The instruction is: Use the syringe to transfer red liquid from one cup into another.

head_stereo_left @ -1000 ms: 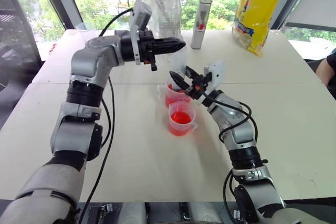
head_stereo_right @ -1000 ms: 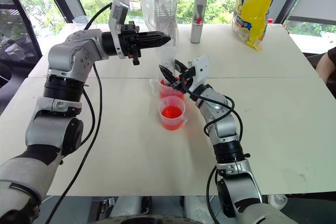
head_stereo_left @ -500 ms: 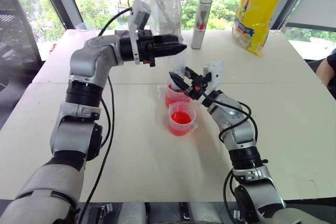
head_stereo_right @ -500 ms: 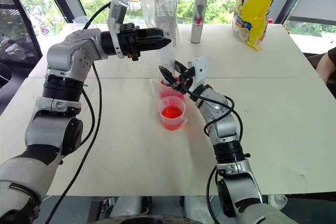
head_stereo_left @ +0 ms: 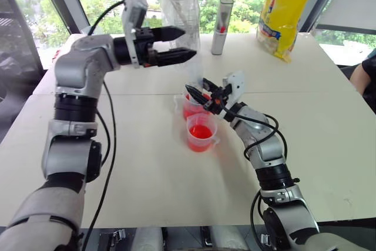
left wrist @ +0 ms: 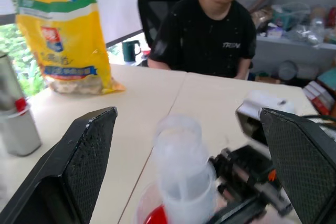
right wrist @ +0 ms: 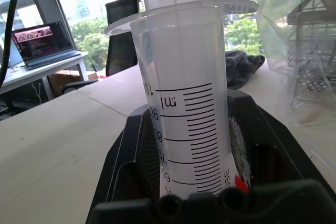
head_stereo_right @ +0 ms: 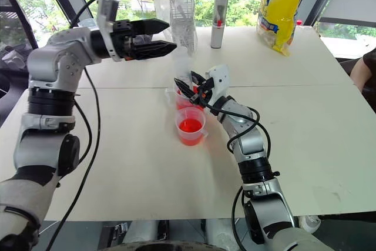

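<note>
My right pincer [head_stereo_left: 197, 93] pinches the syringe [right wrist: 184, 114], holding it upright over the far cup [head_stereo_left: 191, 109] of red liquid [head_stereo_left: 201, 131] on the counter [head_stereo_left: 329, 127]. The near cup [head_stereo_left: 201, 132] stands just in front, touching or almost touching it. My left pincer [head_stereo_left: 179, 43] hangs spread wide above and to the left of the cups, pointing right, gripping nothing.

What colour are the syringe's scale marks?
Black, on the clear syringe barrel; right wrist view shows it best.
</note>
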You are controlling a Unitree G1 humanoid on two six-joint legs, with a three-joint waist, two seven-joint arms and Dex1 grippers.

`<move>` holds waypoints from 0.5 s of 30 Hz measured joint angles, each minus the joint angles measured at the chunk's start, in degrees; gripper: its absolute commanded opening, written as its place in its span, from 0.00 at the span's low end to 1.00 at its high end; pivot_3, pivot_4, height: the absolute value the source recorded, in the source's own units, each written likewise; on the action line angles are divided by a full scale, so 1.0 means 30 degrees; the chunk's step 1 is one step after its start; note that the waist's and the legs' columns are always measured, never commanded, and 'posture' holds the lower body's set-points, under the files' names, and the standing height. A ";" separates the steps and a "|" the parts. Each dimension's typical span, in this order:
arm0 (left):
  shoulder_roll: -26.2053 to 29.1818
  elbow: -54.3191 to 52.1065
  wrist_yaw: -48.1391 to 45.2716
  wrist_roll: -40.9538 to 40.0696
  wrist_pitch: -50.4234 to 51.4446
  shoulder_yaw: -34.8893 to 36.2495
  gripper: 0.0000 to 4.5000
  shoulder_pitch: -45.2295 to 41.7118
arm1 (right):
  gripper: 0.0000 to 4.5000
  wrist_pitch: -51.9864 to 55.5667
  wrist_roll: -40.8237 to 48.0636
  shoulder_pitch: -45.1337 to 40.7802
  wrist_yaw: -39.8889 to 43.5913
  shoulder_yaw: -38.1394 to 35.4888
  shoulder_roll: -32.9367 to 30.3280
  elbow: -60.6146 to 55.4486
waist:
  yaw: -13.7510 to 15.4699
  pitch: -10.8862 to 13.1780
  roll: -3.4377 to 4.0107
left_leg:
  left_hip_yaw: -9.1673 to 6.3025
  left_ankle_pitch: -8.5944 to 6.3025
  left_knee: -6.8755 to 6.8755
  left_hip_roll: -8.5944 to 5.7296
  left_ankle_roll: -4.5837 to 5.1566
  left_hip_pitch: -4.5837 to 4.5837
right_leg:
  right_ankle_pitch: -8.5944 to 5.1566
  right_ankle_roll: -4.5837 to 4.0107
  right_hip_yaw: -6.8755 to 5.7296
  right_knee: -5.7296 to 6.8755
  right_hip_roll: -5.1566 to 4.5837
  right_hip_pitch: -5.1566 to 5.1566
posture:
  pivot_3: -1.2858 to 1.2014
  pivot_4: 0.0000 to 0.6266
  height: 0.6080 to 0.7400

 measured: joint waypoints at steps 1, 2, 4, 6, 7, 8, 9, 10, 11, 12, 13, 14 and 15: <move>0.0276 -0.0008 0.0105 -0.0033 0.0112 0.0172 0.99 0.0286 | 0.32 -0.0002 0.0002 0.0000 -0.0025 -0.0026 -0.0035 0.0000 | -0.0030 0.0000 0.0000 | -0.0001 0.0000 -0.0002 0.0003 0.0000 0.0001 | 0.0000 0.0000 0.0000 0.0005 0.0002 -0.0003 | 0.52 0.24 1.00; 0.0501 -0.0039 0.0184 -0.0102 0.0268 0.0344 0.99 0.0521 | 0.32 -0.0002 0.0004 -0.0003 -0.0047 -0.0033 -0.0090 0.0000 | -0.0026 0.0000 0.0000 | -0.0005 0.0000 -0.0002 0.0005 0.0000 0.0001 | 0.0000 0.0000 -0.0001 0.0007 0.0003 -0.0004 | 0.52 0.24 1.00; 0.0893 -0.0202 0.0345 -0.0218 0.0511 0.0564 0.99 0.0794 | 0.32 -0.0001 0.0012 -0.0071 -0.0132 -0.0041 -0.0107 -0.0002 | -0.0010 0.0000 0.0000 | -0.0005 0.0001 -0.0001 0.0005 -0.0001 0.0000 | 0.0000 0.0000 -0.0002 0.0011 0.0002 -0.0005 | 0.52 0.24 1.00; 0.1157 -0.0395 0.0570 -0.0333 0.0730 0.0921 0.99 0.0922 | 0.32 -0.0001 0.0035 -0.0301 -0.0203 -0.0070 -0.0122 -0.0011 | -0.0006 0.0000 0.0000 | -0.0003 0.0001 0.0002 0.0004 -0.0002 -0.0001 | 0.0000 0.0000 -0.0001 0.0010 -0.0001 -0.0004 | 0.52 0.24 1.00; 0.1266 -0.0471 0.0658 -0.0369 0.0783 0.1062 0.99 0.0936 | 0.32 -0.0001 0.0062 -0.0473 -0.0237 -0.0134 -0.0144 -0.0056 | 0.0003 0.0000 0.0000 | -0.0003 0.0001 0.0004 0.0002 -0.0002 -0.0001 | 0.0000 0.0000 -0.0001 0.0010 -0.0003 -0.0003 | 0.52 0.24 1.00; 0.1325 -0.0642 0.0763 -0.0376 0.0828 0.1139 0.99 0.0980 | 0.32 -0.0001 0.0078 -0.0616 -0.0288 -0.0202 -0.0180 -0.0131 | 0.0005 0.0000 0.0000 | -0.0002 0.0001 0.0003 0.0002 -0.0002 -0.0001 | 0.0000 0.0000 -0.0002 0.0011 -0.0004 -0.0003 | 0.52 0.24 1.00; 0.1325 -0.0781 0.0825 -0.0386 0.0857 0.1189 0.99 0.1026 | 0.32 0.0002 0.0086 -0.0716 -0.0339 -0.0284 -0.0210 -0.0216 | 0.0029 0.0000 0.0000 | -0.0004 0.0001 0.0004 0.0001 -0.0002 -0.0001 | 0.0000 0.0000 -0.0002 0.0011 -0.0005 0.0000 | 0.52 0.24 1.00; 0.1325 -0.0828 0.0911 -0.0463 0.0869 0.1220 0.99 0.1066 | 0.32 0.0003 0.0110 -0.0871 -0.0373 -0.0357 -0.0244 -0.0295 | 0.0047 0.0000 0.0000 | -0.0003 0.0001 0.0004 0.0000 -0.0002 -0.0001 | 0.0000 0.0000 -0.0002 0.0011 -0.0007 0.0000 | 0.52 0.24 1.00; 0.1317 -0.0830 0.0971 -0.0558 0.0877 0.1221 0.99 0.1098 | 0.32 0.0004 0.0169 -0.1030 -0.0404 -0.0420 -0.0293 -0.0433 | 0.0047 0.0000 0.0000 | -0.0002 0.0001 0.0005 -0.0001 -0.0003 -0.0002 | 0.0000 0.0000 -0.0002 0.0010 -0.0008 0.0000 | 0.52 0.24 1.00; 0.1312 -0.0833 0.1016 -0.0592 0.0879 0.1221 0.99 0.1137 | 0.32 0.0024 0.0234 -0.1130 -0.0428 -0.0462 -0.0318 -0.0601 | 0.0037 0.0000 -0.0001 | -0.0002 0.0001 0.0005 -0.0001 -0.0003 -0.0002 | 0.0000 0.0000 -0.0002 0.0010 -0.0008 0.0000 | 0.52 0.24 1.00; 0.1275 -0.0839 0.1079 -0.0627 0.0878 0.1220 0.99 0.1178 | 0.32 0.0129 0.0290 -0.1209 -0.0463 -0.0492 -0.0367 -0.0882 | 0.0032 0.0000 0.0000 | -0.0002 0.0001 0.0004 -0.0001 -0.0003 -0.0002 | 0.0000 0.0000 -0.0001 0.0010 -0.0009 -0.0001 | 0.52 0.24 1.00; 0.1192 -0.0839 0.1143 -0.0677 0.0877 0.1219 0.99 0.1186 | 0.32 0.0281 0.0382 -0.1262 -0.0496 -0.0530 -0.0433 -0.1099 | 0.0032 0.0000 -0.0001 | -0.0004 0.0002 0.0005 0.0000 -0.0003 -0.0002 | 0.0000 0.0000 -0.0001 0.0011 -0.0008 -0.0001 | 0.52 0.24 1.00; 0.1079 -0.0840 0.1195 -0.0732 0.0874 0.1214 0.99 0.1186 | 0.32 0.0511 0.0446 -0.1330 -0.0535 -0.0603 -0.0503 -0.1430 | 0.0033 0.0000 0.0000 | -0.0004 0.0002 0.0005 0.0001 -0.0004 -0.0002 | 0.0000 0.0000 -0.0001 0.0015 -0.0009 -0.0002 | 0.52 0.24 1.00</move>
